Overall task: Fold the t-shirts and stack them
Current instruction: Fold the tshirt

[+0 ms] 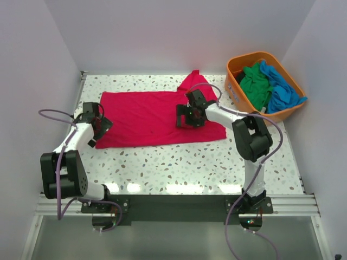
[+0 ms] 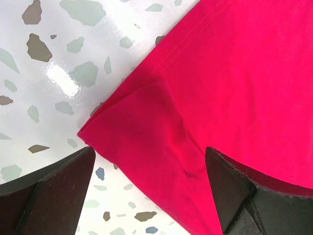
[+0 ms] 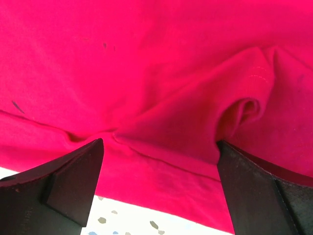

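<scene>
– Shirts, where are they all?
– The red shirt [image 1: 146,116] lies spread flat on the tabletop [image 1: 179,162], toward the far side, roughly in the middle. One sleeve [image 1: 192,80] pokes out at its far right corner. The green shirt [image 1: 255,84] and the blue shirt [image 1: 283,92] are bundled in the basket [image 1: 234,93] at the far right. Green is on the left, and blue on the right spills over the rim.
– And the arms?
– The left fingers [image 2: 49,191] are at the red shirt's left edge, by its near corner. They're spread apart and gripping nothing. One sits over bare tabletop, the other over cloth, with the doubled corner between them.
– And the other side?
– The right fingers [image 3: 73,181] hang over the right part of the shirt, a little in from its right edge. They're wide apart too, with nothing held. Between them the cloth is rucked into a ridge, and a small curled fold [image 3: 247,110] sits just beside one finger.
– Are the tips touching the cloth?
– Can't tell. Both pairs are low over it.
</scene>
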Controlling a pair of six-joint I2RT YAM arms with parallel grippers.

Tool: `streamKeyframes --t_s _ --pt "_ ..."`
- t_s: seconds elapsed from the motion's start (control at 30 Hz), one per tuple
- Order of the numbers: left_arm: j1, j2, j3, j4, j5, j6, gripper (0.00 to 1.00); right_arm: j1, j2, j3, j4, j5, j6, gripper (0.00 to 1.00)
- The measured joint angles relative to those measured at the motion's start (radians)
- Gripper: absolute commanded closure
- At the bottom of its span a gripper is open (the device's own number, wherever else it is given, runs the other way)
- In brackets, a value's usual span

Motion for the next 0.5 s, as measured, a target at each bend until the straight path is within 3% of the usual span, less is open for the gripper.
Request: streamKeyframes --t_s 0.27,0.5 --pt "0.000 0.000 0.000 0.000 0.000 0.001 0.00 0.000 0.150 0.249 0.022 0.019 0.054 0.01" --pt "0.000 0.000 0.000 -0.001 0.000 0.001 0.00 0.001 0.274 0.542 -0.039 0.153 0.022 0.01"
